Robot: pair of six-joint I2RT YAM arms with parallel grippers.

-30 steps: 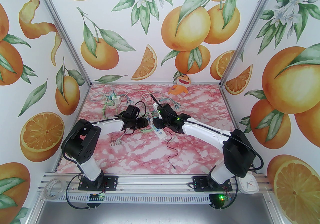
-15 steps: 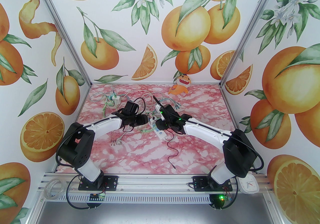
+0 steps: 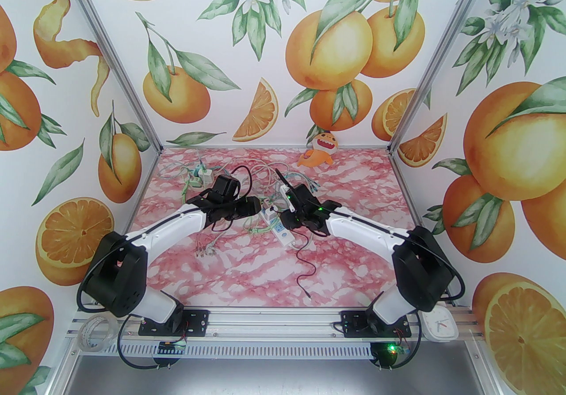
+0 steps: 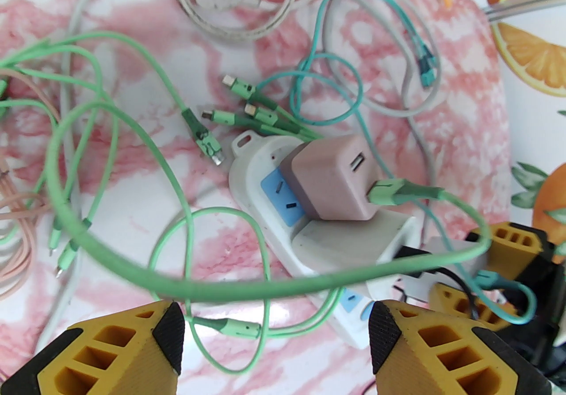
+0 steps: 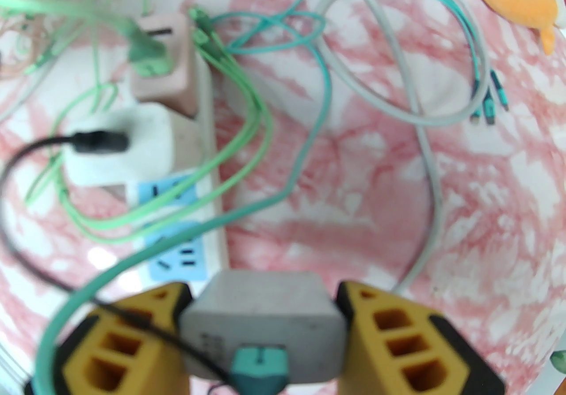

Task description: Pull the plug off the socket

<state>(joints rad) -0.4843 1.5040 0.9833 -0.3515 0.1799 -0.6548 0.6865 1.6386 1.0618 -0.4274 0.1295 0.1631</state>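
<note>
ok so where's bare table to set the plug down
Bare table lies near-left, between the power strip and the left arm's base, and far-right beside the orange toy. Cables crowd the far middle; a black lead crosses the near centre.

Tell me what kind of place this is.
Probably a robot test booth: orange-print walls on aluminium framing, left arm and right arm bolted to a rail, and a power strip with charging cables staged on the tabletop.

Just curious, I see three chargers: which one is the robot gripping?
The grey charger with the teal cable, clamped in the right gripper; the pink charger and white charger aren't held.
</note>
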